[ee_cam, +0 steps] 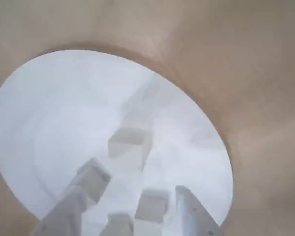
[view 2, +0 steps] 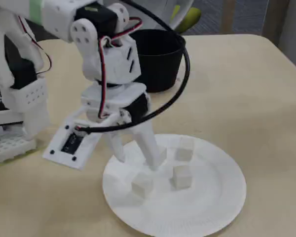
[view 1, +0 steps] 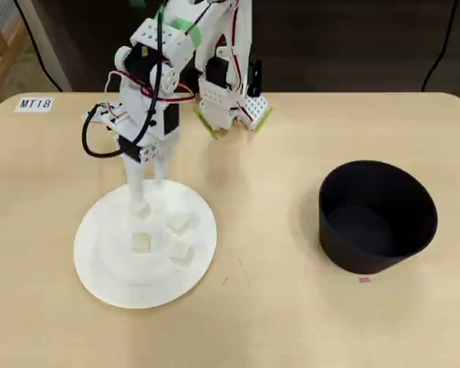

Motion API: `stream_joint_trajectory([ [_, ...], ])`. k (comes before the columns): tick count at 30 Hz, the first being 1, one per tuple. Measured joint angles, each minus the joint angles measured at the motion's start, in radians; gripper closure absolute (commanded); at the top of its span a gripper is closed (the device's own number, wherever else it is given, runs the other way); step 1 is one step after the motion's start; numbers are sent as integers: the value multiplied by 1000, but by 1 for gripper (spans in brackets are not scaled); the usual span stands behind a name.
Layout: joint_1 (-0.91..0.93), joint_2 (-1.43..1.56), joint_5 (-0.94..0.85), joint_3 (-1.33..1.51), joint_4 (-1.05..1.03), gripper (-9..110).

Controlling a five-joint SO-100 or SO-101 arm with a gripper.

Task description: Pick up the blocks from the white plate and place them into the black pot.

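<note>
Fingers stand spread over the white plate, one block near the tips. Three more blocks lie near it on the plate. They look light, stiff, smooth; pinch two opposite flat faces. The black pot looks empty.

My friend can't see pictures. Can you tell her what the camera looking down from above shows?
A white robot arm reaches down so its hand is over the back part of a white plate, with one small pale block at its fingertips and three more blocks lying loose nearby. To the right on the tan table stands an empty black pot.
</note>
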State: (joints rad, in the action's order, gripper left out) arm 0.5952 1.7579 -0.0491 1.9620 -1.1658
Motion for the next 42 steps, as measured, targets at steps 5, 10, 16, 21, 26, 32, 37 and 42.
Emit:
stream_joint_trajectory([
  [5,15,-121,-35,-84,-11,71],
  [10,29,-233,-54,-175,-11,72],
  [16,34,-334,-63,-241,-15,76],
  [21,20,-371,-64,-249,-18,99],
  [26,20,-397,-41,-267,11,104],
  [32,9,-371,-61,-267,97,104],
  [37,-35,-140,-66,-268,284,104],
  [42,-209,51,-84,-407,212,104],
])
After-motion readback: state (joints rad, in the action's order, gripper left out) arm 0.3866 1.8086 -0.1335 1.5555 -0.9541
